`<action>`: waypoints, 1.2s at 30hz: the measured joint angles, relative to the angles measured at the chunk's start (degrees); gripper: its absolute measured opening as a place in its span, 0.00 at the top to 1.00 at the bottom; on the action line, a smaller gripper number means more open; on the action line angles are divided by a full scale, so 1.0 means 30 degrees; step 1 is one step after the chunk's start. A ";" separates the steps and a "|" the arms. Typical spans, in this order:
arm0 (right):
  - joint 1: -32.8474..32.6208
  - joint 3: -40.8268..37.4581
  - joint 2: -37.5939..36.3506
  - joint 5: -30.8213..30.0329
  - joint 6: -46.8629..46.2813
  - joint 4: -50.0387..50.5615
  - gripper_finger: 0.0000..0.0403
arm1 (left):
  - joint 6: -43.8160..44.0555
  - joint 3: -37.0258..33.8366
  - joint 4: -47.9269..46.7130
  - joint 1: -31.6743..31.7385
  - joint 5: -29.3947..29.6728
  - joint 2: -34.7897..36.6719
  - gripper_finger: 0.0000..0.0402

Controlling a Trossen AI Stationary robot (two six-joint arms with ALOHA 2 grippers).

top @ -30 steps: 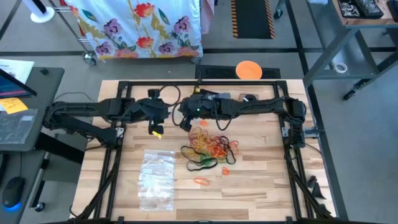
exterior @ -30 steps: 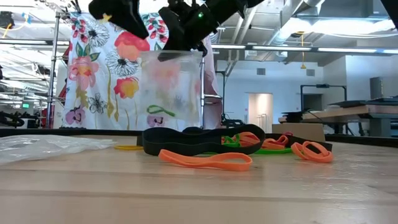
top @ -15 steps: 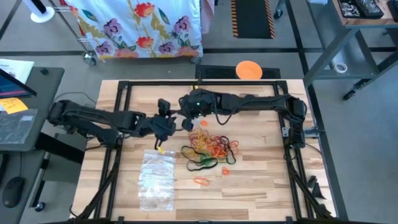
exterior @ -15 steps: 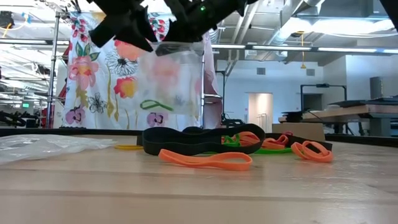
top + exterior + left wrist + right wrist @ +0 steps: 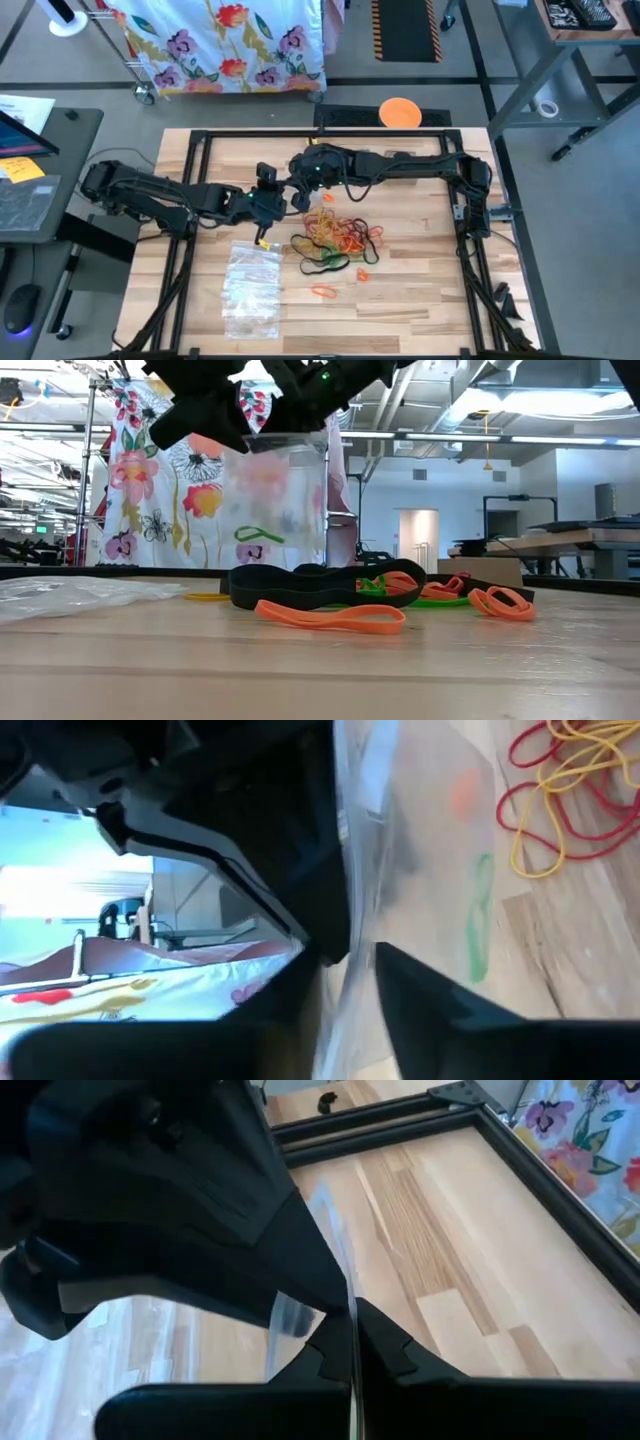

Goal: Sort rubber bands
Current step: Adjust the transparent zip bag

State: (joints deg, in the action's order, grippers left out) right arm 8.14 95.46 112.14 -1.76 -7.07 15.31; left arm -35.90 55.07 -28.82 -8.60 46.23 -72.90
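A clear plastic bag (image 5: 275, 500) hangs above the table between my two grippers, with a green rubber band (image 5: 250, 535) inside it. My right gripper (image 5: 303, 190) is shut on the bag's top. My left gripper (image 5: 268, 205) is at the bag's top left corner, its fingers closed in on the film. The other rubber bands (image 5: 335, 235) lie in a loose pile of red, yellow, orange, green and black loops on the wood, to the right of and nearer than the grippers. Two orange ones (image 5: 323, 291) lie apart, nearer the front edge. My left gripper has the bag's top edge (image 5: 352, 935) between its two fingers (image 5: 290, 990), near the bag's left corner, with a narrow gap still showing. It comes slanting down from the table's left. My right gripper pinches the bag's top edge (image 5: 340, 1295) between its two fingers, slanting down from the table's right. The bag hangs below the fingers, clear of the table.
A stack of clear bags (image 5: 250, 290) lies flat near the front left. A black metal frame (image 5: 200, 135) borders the table. A flowered cloth (image 5: 160, 490) hangs behind the far edge. Bare wood lies right of the pile.
My left gripper has come down and toward the table's near right, up to the bag's top left corner, rolling as it went. The bag has stayed hanging from my right gripper, clear of the table.
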 joint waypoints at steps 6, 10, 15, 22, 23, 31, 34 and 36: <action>0.0109 0.0095 -0.0064 -0.0042 0.0000 -0.0477 1.00 | 0.0130 -0.0022 -0.0182 -0.0013 -0.1555 -0.0080 0.99; 0.0234 0.0094 -0.0035 -0.0042 0.0499 -0.0317 1.00 | 0.0248 0.0095 -0.0372 -0.0249 -0.2905 -0.0036 0.99; 0.0360 0.0087 -0.0044 0.0111 0.3178 -0.0342 0.99 | 0.0260 0.0197 -0.0523 -0.0690 -0.2619 0.0055 1.00; -0.0323 0.0087 -0.0036 0.0104 1.1876 0.0206 0.86 | 0.0015 0.0197 -0.0796 -0.1467 -0.2392 0.1056 1.00; -0.0471 0.0087 -0.0036 0.0104 1.2666 0.0124 0.83 | 0.0067 0.0197 -0.0801 -0.1540 -0.2386 0.1238 1.00; -0.0981 0.0066 -0.0035 0.0101 1.4171 -0.1045 0.63 | 0.0869 0.0197 -0.1644 -0.1763 -0.3180 0.2238 1.00; -0.0954 0.0066 -0.0036 0.0096 1.4178 -0.1062 0.58 | 0.0818 0.0203 -0.1764 -0.1803 -0.3400 0.2251 1.00; -0.0947 0.0066 -0.0036 0.0096 1.4178 -0.1106 0.56 | 0.0767 0.0197 -0.1870 -0.1865 -0.3468 0.2251 1.00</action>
State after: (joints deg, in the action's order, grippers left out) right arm 5.30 95.66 112.03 -1.48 35.46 11.99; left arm -33.60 55.66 -34.43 -14.20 35.82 -66.15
